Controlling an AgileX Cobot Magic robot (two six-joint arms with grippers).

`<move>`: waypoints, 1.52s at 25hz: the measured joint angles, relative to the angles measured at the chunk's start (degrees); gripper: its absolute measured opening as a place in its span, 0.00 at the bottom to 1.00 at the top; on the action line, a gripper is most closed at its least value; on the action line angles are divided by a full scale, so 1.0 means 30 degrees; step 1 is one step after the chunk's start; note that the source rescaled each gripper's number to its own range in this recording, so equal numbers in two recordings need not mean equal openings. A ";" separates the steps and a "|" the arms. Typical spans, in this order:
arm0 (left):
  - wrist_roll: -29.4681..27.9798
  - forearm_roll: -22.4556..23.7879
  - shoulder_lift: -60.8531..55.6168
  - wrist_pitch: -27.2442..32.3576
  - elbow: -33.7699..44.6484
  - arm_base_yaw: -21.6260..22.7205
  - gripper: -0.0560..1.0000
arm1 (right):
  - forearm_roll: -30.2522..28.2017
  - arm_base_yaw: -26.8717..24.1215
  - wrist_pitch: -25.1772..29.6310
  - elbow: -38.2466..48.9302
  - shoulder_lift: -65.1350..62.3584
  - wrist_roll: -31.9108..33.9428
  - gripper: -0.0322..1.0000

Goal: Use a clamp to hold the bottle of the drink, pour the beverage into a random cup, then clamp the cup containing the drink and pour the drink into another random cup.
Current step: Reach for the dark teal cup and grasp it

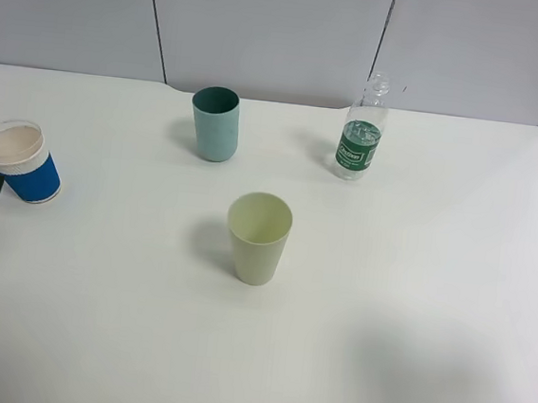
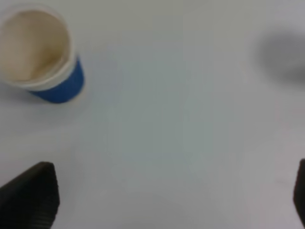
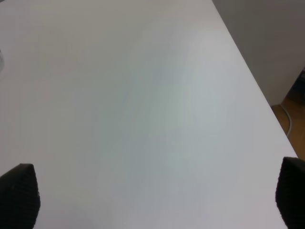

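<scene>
On white table (image 1: 450,305): clear bottle (image 1: 360,134), green label, upright, far side, right of centre. Pale yellow-green tumbler (image 1: 258,239), centre. Teal tumbler (image 1: 215,125), far side, well apart from bottle. Blue-sleeved white cup (image 1: 20,160), left edge, near left gripper (image 2: 164,200): spread wide, holding nothing. Right gripper (image 3: 155,198): spread wide, holding nothing.

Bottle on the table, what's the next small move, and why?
Probably bring the right end effector toward the bottle: it stands upright and ungripped on the right side, and that end effector is open, holding nothing, over the table.
</scene>
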 joint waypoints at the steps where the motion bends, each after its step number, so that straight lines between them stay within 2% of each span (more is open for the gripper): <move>1: 0.0000 0.0022 0.0366 -0.0232 0.0000 -0.0431 1.00 | 0.0000 0.0000 0.0000 0.0000 0.0000 0.0000 1.00; 5: 0.0000 0.0292 0.2211 -0.1282 0.0000 -0.1792 1.00 | 0.0000 0.0000 0.0000 0.0000 0.0000 0.0000 1.00; 12: 0.0000 0.0610 0.6040 -0.3890 0.0000 -0.3059 1.00 | 0.0000 0.0000 0.0000 0.0000 0.0000 0.0000 1.00; 18: 0.0000 0.0610 0.9044 -0.6594 -0.0015 -0.3086 1.00 | 0.0000 0.0000 0.0000 0.0000 0.0000 0.0000 1.00; 38: 0.0043 0.0610 1.5210 -1.6341 -0.0015 -0.3086 1.00 | 0.0000 0.0000 0.0000 0.0000 0.0000 0.0000 1.00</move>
